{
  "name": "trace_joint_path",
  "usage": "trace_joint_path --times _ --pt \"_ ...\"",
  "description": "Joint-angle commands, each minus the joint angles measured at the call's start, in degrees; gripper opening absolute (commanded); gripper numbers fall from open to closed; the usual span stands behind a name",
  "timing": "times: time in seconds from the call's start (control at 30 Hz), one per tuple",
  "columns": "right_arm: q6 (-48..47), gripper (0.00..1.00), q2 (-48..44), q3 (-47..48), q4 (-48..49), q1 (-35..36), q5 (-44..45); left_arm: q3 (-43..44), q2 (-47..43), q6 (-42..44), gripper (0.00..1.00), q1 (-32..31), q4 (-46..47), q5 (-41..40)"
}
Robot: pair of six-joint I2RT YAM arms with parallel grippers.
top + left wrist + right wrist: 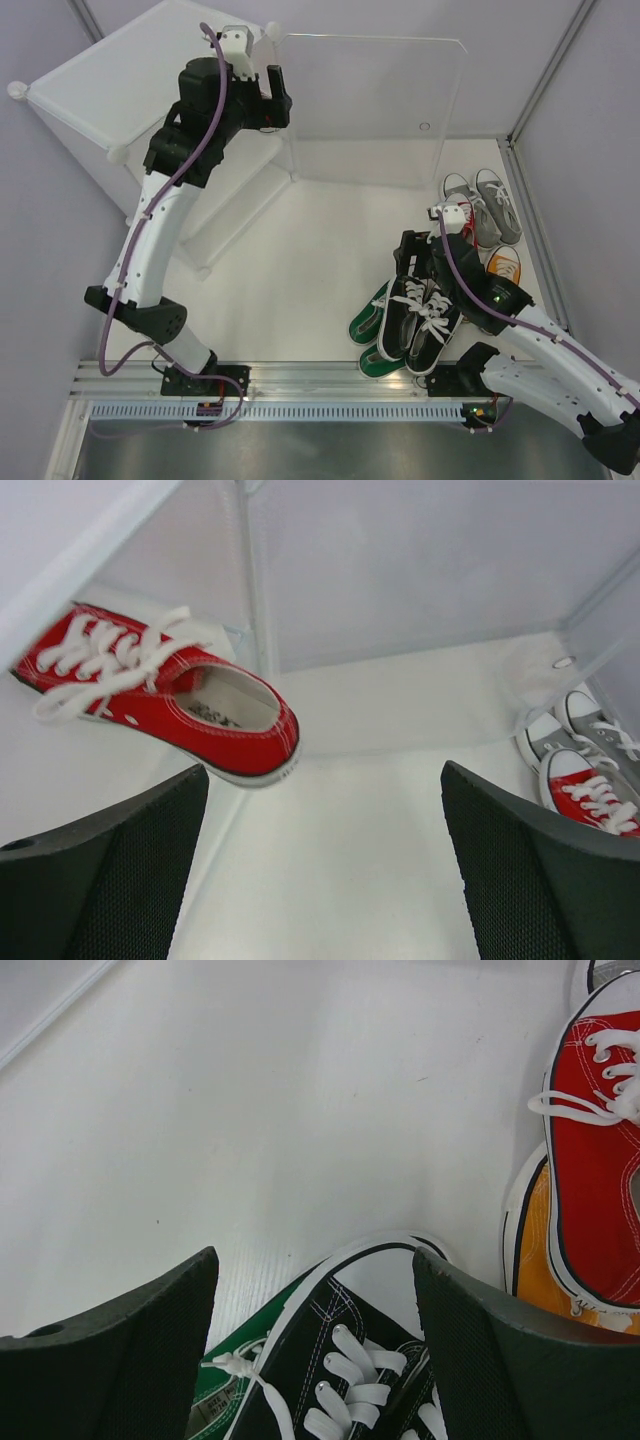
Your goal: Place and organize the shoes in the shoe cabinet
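While the left gripper [322, 778] gapes empty near a red shoe [190, 720], the right gripper [315, 1255] hangs open, empty, over black shoes [300, 1355].

Two red shoes [160, 695], two grey [485, 205], two black [420, 315], two green [368, 318], one orange [503, 266], one cabinet [100, 70].

**Canvas, frosted plastic, textured pads**

The red sneaker [160, 695] is matt woven canvas with soft white cloth laces and a smooth rubber sole. The cabinet [120, 70] has frosted, translucent plastic walls, and its door [370, 110] is clear and glossy. The surface [250, 1110] is matt white and finely ribbed. The left gripper [322, 780] has dark pads [130, 870] with a fine mesh texture.
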Motion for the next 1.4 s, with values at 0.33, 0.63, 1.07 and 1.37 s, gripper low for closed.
trace_joint_path --times 0.33,0.63,1.07,1.37 --pt "-1.86 0.84 -2.30 -0.46 5.46 -0.08 -6.77 -7.92 2.02 -18.35 1.00 -12.42 2.69 -40.88" --pt "-1.77 0.86 -3.35 -2.75 8.10 -0.08 -11.95 -0.28 12.22 -19.15 1.00 -12.34 2.69 -52.51" --pt "-2.48 0.86 -3.62 -3.98 9.34 0.01 -12.83 3.07 17.85 -19.59 0.92 -8.29 2.69 -49.80" --pt "-2.92 0.86 -3.18 -3.80 9.60 -0.17 -12.75 5.18 20.13 -18.71 0.85 -7.42 2.86 -47.07"
